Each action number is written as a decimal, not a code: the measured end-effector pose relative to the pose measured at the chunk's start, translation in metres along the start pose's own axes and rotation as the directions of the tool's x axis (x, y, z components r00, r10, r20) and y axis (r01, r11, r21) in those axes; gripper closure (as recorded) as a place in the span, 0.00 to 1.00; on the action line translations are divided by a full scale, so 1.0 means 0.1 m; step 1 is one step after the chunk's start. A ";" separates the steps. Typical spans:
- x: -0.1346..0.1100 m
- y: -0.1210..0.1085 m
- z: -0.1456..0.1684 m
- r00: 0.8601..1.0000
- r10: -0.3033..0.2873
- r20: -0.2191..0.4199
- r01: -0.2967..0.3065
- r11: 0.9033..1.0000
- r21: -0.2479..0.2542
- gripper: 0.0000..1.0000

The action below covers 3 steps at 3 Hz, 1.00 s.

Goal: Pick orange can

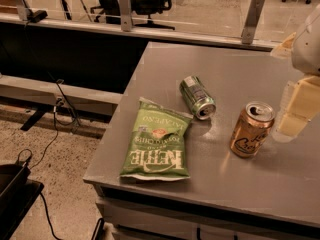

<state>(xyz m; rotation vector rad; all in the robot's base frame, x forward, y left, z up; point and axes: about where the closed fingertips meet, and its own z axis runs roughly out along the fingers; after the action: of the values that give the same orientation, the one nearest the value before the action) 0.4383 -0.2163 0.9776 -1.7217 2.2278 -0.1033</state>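
The orange can stands upright on the grey table toward the right. It is orange-gold with dark cursive lettering and a silver top. My gripper is at the right edge of the view, just right of the can and above its top. Its pale fingers hang above the can's level, apart from it. The arm's white body shows above them at the right edge.
A green can lies on its side left of the orange can. A green chip bag lies flat near the table's front left corner. A glass partition with metal posts runs behind the table. The floor drops off at left.
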 end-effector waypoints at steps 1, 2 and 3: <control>0.00 0.00 0.00 1.000 0.000 0.000 0.000 1.000 0.000 0.00; -0.02 0.01 0.10 0.999 -0.020 0.032 0.020 1.000 -0.022 0.00; 0.01 0.01 0.44 0.997 -0.019 0.076 0.026 0.995 -0.093 0.00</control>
<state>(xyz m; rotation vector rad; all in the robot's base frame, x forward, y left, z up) 0.4500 -0.2103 0.9354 -1.7689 2.1913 0.0608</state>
